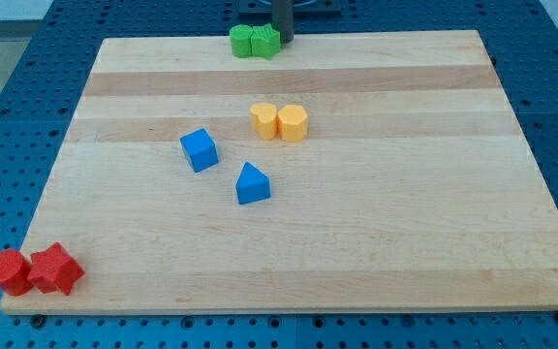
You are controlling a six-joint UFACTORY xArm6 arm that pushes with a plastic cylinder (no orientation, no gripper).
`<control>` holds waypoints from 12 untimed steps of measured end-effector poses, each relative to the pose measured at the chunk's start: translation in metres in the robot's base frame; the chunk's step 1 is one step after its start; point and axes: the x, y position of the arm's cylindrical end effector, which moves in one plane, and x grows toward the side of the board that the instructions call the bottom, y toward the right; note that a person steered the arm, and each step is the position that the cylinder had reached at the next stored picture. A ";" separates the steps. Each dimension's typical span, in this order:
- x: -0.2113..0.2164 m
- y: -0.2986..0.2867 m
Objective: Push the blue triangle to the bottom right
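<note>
In the camera view, the blue triangle is seen near the middle of the wooden board, with a blue cube just to its left and slightly farther. Two yellow blocks sit touching, farther back. My tip is found at the far edge, against the right side of two green blocks; nothing is held by it. Two red blocks lie at the near left corner.

**One raised view down the board**

You have a single camera, looking down at a slant from the near edge across the whole wooden surface; the far edge lies at the view's top.
</note>
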 end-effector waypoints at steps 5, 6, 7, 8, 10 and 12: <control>0.121 0.087; 0.135 -0.003; 0.140 -0.095; 0.146 -0.183; 0.224 -0.184; 0.230 -0.026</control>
